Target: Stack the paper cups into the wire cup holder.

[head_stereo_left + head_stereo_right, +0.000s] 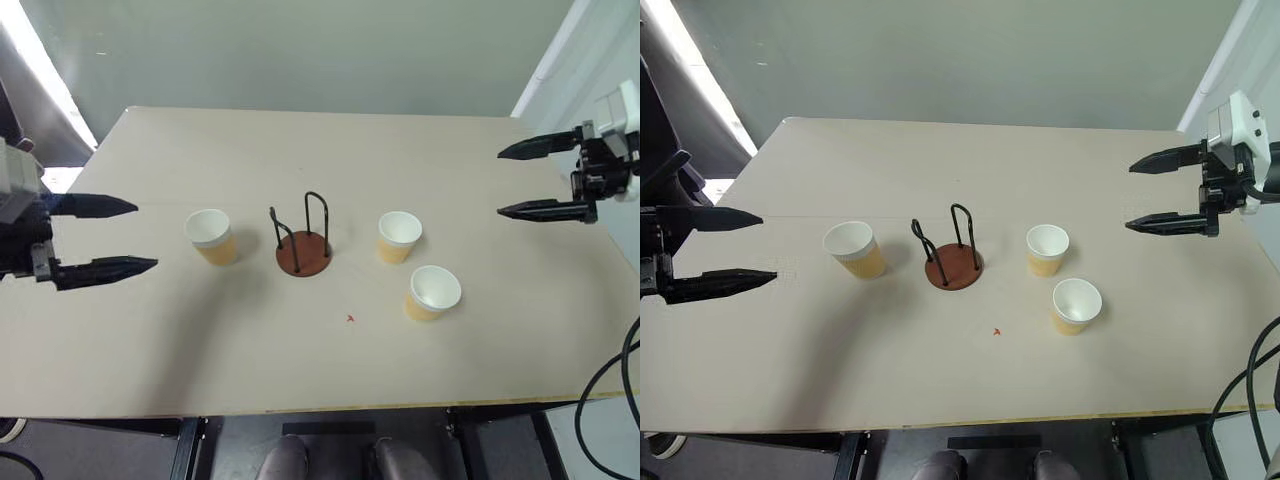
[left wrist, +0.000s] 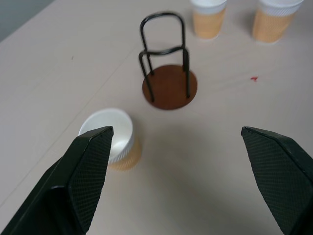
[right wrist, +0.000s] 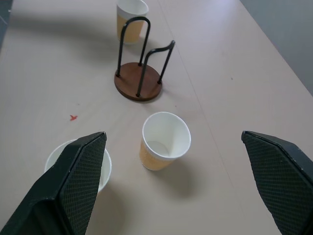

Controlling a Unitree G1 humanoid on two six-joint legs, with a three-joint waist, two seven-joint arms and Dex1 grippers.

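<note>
Pale table [image 1: 150,350] with three upright paper cups [image 1: 210,236] [image 1: 399,236] [image 1: 433,291], wire cup holder [image 1: 303,254], small red mark [image 1: 350,319].

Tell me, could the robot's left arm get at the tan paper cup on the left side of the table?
Probably yes. The left gripper is open and faces that tan paper cup, with bare beige table between them.

The three small tapered cups [image 1: 211,236] [image 1: 399,236] [image 1: 433,291] look like matt paper, tan-yellow outside and plain white inside, each with a smooth rolled white rim. The round reddish-brown disc base of the cup holder [image 1: 303,254] has a smooth, faintly satin, wood-like finish, and its two upright loops are thin black wire with a slight sheen. The pale beige table [image 1: 300,350] is smooth and matt. The black fingers [image 2: 83,176] of the left gripper [image 1: 115,236] and the right gripper [image 1: 518,180] look like matt plastic with a fine cross-hatched texture.
</note>
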